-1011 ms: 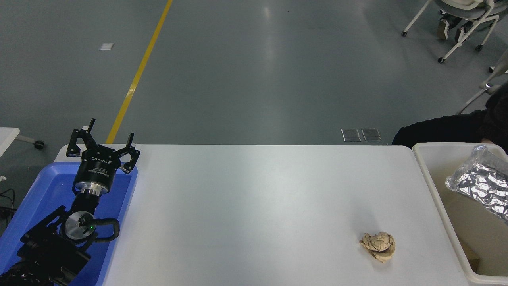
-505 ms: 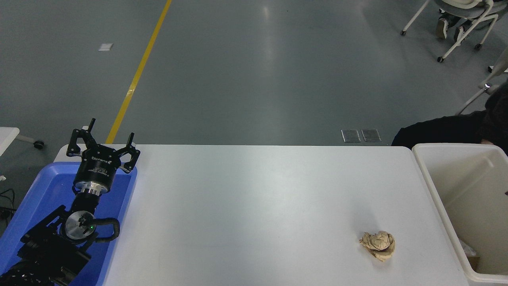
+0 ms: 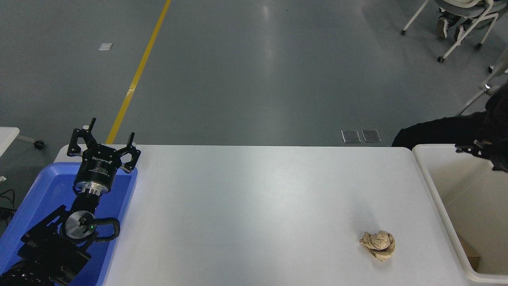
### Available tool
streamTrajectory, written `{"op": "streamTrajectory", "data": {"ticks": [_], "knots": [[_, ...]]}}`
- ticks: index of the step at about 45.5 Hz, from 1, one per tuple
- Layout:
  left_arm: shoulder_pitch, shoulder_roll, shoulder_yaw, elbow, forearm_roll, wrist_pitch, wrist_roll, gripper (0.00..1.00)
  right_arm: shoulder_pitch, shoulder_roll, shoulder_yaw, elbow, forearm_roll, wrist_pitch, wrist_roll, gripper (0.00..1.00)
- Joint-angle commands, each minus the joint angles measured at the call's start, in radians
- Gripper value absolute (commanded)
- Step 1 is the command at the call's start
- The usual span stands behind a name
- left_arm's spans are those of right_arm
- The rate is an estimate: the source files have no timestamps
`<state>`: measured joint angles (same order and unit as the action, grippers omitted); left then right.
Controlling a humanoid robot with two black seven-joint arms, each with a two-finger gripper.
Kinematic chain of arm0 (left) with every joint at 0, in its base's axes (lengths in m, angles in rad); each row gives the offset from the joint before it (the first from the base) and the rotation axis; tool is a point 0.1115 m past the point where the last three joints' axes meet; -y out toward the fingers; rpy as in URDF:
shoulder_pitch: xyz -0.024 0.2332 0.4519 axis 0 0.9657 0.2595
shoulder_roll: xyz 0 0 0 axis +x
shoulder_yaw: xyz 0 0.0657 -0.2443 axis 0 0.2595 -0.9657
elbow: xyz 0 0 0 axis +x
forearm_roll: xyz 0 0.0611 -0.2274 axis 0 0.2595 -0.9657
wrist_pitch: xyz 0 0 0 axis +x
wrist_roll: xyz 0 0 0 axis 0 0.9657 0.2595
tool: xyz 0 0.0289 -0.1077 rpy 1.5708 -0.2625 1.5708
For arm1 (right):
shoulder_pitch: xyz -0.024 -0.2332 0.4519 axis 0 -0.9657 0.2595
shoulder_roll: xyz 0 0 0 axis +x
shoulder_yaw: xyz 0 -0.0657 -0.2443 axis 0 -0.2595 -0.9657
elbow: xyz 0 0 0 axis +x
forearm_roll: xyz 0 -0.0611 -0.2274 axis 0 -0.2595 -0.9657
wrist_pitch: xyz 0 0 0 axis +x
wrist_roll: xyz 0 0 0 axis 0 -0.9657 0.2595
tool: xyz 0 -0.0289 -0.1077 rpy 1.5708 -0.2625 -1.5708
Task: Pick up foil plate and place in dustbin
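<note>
The foil plate does not show in this view. The dustbin (image 3: 430,178), an off-white tub, stands at the table's right end, cut off by the picture's edge. A black part of my right gripper (image 3: 467,149) reaches in from the right edge, over the dustbin's far rim; too little of it shows to tell its state. My left gripper (image 3: 102,140) is open and empty, parked over the blue tray at the left.
A crumpled brown paper ball (image 3: 378,245) lies on the white table (image 3: 254,206) near the dustbin. The blue tray (image 3: 43,190) sits under the left arm. A person in black (image 3: 440,131) is at the far right behind the dustbin. Chairs stand beyond.
One second ago the foil plate was over the dustbin's opening; it then dropped out of sight. The right gripper's black part has since come into view over the dustbin's far rim.
</note>
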<state>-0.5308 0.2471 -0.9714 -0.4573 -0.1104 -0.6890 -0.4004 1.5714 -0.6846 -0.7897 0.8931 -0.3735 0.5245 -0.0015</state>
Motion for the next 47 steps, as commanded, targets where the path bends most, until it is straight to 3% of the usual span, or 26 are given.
{"op": "streamTrajectory", "data": {"ticks": [1,9,18,47], "knots": [[0.002,0.0,0.0,0.0,0.0,0.0,0.0,1.0,0.318,0.152,-0.098,0.294,0.138,0.19,-0.002,1.0],[0.002,0.0,0.0,0.0,0.0,0.002,0.0,1.0,0.403,0.326,-0.122,0.339,0.335,0.261,-0.003,1.0],[0.002,0.0,0.0,0.0,-0.002,0.002,0.0,1.0,0.509,0.456,-0.114,0.379,0.386,0.261,-0.002,1.0],[0.002,0.0,0.0,0.0,-0.002,0.002,0.0,1.0,0.72,0.306,-0.174,0.578,0.392,0.261,-0.003,1.0]]}}
